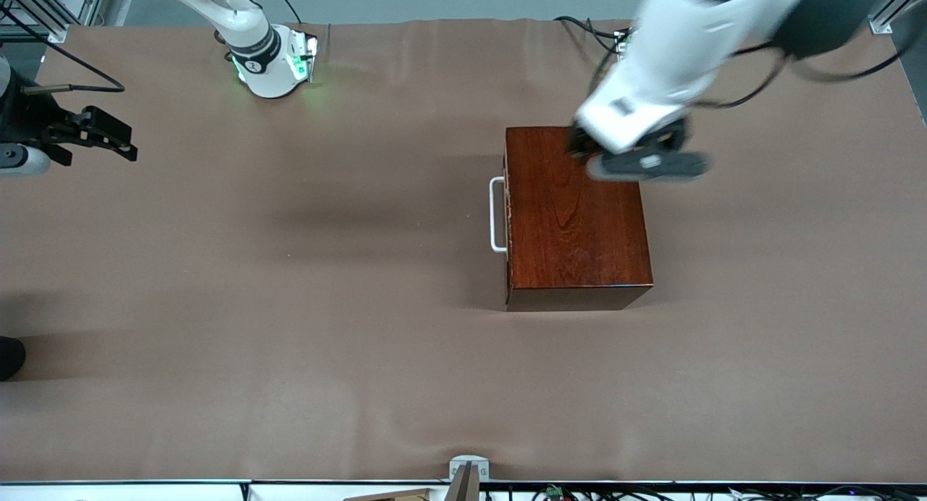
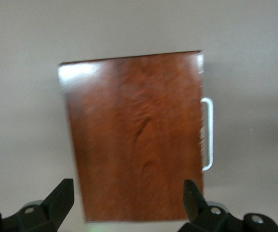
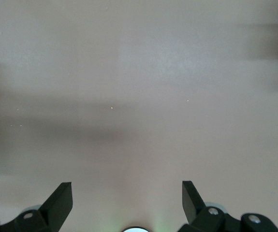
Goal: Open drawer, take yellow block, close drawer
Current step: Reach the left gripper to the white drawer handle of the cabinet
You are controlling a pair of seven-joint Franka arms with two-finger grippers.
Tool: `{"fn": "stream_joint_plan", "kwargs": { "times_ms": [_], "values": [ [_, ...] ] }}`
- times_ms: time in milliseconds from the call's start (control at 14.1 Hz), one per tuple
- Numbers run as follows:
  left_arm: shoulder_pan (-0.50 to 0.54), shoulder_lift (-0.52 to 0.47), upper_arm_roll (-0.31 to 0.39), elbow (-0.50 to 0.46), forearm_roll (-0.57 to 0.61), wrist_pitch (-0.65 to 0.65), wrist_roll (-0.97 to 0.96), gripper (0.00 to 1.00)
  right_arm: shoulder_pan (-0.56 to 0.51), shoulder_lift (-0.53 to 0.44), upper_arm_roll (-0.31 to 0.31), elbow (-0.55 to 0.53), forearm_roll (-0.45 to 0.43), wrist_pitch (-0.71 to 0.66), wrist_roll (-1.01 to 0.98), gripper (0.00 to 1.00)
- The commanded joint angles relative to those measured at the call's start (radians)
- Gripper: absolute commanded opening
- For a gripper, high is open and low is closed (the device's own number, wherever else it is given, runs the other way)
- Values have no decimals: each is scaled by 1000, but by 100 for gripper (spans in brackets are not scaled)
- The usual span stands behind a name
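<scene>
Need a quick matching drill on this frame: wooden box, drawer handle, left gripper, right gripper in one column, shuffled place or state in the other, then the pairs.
Column 1
1. wooden box
2. drawer handle
3. left gripper
4. right gripper

Column 2
A. open, over bare brown table cover at the right arm's end of the table
B. white U-shaped bar, on the side of the box facing the right arm's end
C. open, over the box top
D. glossy reddish-brown, drawer shut

Pairs: 1-D, 2-B, 3-C, 4-A
</scene>
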Motion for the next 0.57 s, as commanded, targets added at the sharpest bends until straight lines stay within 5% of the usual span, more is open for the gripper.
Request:
{"fn": "stream_joint_plan", "kwargs": {
  "times_ms": [0,142,498],
  "values": [
    [-116,115,20,82,53,59,-69,100,-11,-17,5,-13,7,1,-6,100],
    [-246,196,99,126,70,93,-124,100,-13,-15,5,-12,5,4,-13,100],
    [-637,393,468,237,64,122,-196,100,-16,-9,5,-7,-1,2,-4,100]
  ]
}}
